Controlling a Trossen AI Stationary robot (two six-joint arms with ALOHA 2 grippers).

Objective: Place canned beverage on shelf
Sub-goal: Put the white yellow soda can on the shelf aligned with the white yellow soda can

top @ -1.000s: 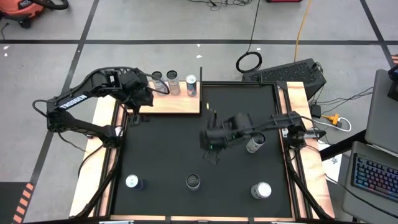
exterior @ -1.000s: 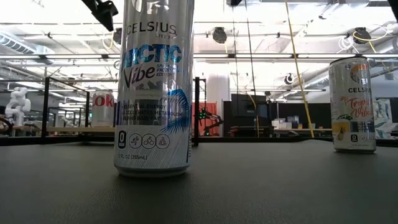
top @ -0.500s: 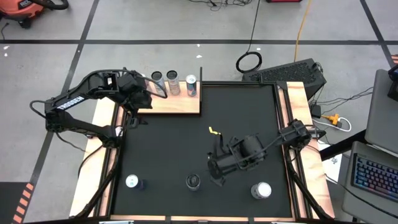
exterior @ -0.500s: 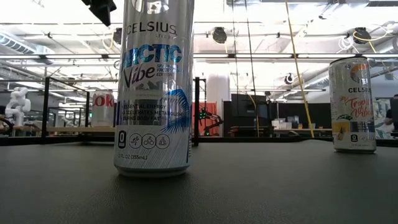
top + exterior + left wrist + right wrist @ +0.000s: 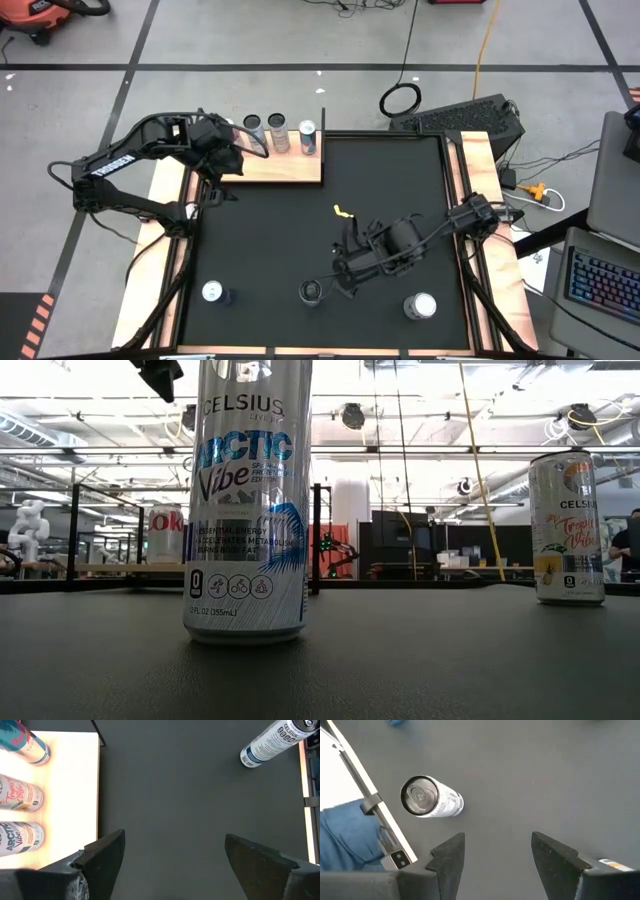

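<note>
A: Start at the left. Where is the left hand (image 5: 238, 158)?

B: Above the left edge of the shelf (image 5: 285, 168), at the far left of the black mat (image 5: 390, 190). Its fingers (image 5: 102, 857) are spread apart, with nothing between them.

A: And on the shelf?

B: Four cans (image 5: 279, 133) stand in a row along its far edge. On the near strip of the mat there is a silver can (image 5: 212, 292) at the left, a dark-topped can (image 5: 312, 291) in the middle and another silver can (image 5: 421, 306) to the right.

A: The right hand (image 5: 340, 283)?

B: Low over the mat, just right of the dark-topped can and not touching it. Its fingers (image 5: 451, 855) are parted and empty.

A: Anything else?

B: A small yellow scrap (image 5: 342, 211) is attached to the right arm.
</note>
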